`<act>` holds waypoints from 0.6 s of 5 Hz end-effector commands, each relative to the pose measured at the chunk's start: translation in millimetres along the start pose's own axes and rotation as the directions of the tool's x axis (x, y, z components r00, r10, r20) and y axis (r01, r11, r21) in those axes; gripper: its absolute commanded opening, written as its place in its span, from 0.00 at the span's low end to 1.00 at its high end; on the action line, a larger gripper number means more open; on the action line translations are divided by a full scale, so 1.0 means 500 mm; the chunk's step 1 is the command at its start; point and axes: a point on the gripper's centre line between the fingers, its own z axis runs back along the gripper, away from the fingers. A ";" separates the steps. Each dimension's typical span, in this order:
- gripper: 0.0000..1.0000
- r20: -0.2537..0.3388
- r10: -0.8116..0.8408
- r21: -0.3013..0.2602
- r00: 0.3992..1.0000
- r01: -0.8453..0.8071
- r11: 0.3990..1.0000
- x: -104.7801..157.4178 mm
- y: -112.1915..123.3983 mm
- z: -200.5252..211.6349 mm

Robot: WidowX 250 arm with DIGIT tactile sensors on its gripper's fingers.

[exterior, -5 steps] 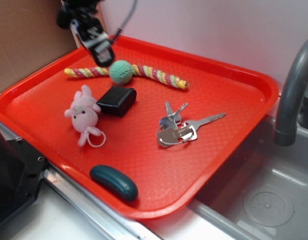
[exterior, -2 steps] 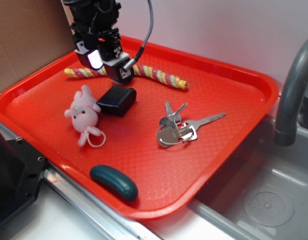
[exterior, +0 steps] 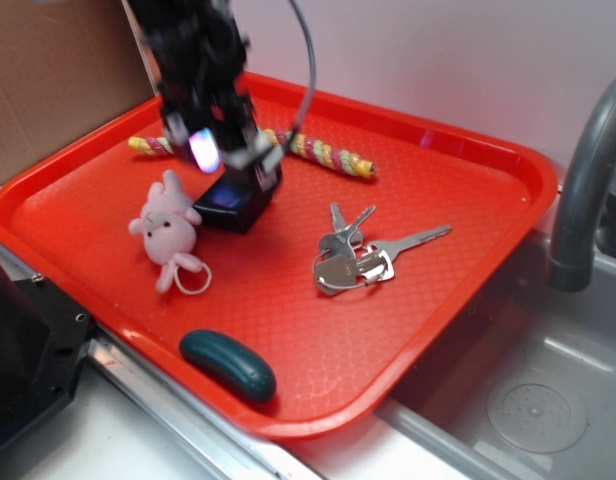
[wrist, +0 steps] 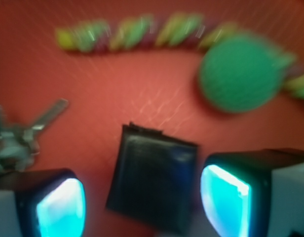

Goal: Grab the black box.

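The grab is set up but not finished. The robot's claw [exterior: 233, 165] hangs low over the small matte-black squarish box [exterior: 233, 200], which lies flat on the red plastic tray [exterior: 468, 180]. Lowering the last bit, closing and lifting are, by the look of it, all left to do.

In the wrist view the claw [wrist: 142, 202] is spread wide, its two fingers [wrist: 60, 207] glowing pale blue at either side of the frame. The small matte-black squarish box [wrist: 153, 182] sits between them, closer to the finger at frame right. Whether that finger touches the box cannot be told through the blur. Nothing is pinched.

Beyond the claw lie a green crocheted ball [wrist: 241, 74] and a striped twisted rope toy [wrist: 142, 32]. A bunch of silver keys [exterior: 363, 255] lies off to one side, and a pink plush bunny [exterior: 168, 225] to the other.
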 end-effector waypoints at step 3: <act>0.00 -0.198 -0.109 -0.064 0.974 0.098 0.993 0.039 -0.036 -0.031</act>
